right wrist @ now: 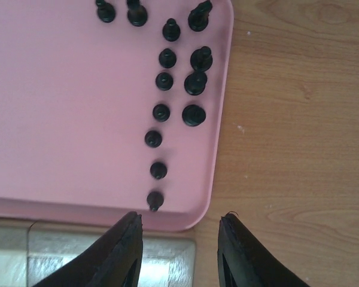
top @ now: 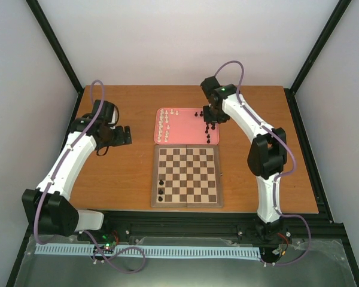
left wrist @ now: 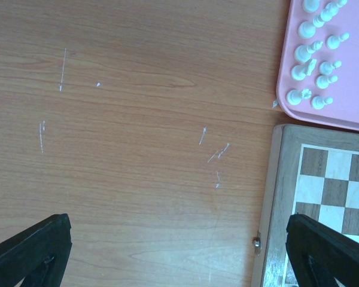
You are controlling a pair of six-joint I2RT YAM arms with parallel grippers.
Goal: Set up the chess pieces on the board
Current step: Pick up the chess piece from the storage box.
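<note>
Right tool (right wrist: 179,224) spread, nothing in it, over the tray (right wrist: 60,119) at its right side, by the black row (right wrist: 161,112). Left tool (left wrist: 178,221) wide open above tabletop (left wrist: 137,119), just left of board (top: 191,173). Three black pcs (top: 161,191) on board's left file; whites (left wrist: 303,54) in tray.

Bright, even light is cast from overhead, and only faint, soft shadows are thrown on the worktop (top: 119,173) beneath the arms (top: 72,158). In the top view the frame posts (top: 57,45) are splayed towards 11 and 1 o'clock by the wide lens, and the strip at 6 o'clock is dimmer. In the left wrist view the wood grain is rendered sharply. In the right wrist view the chessboard (right wrist: 78,257) at 7 o'clock is washed pale by glare and blurred.
</note>
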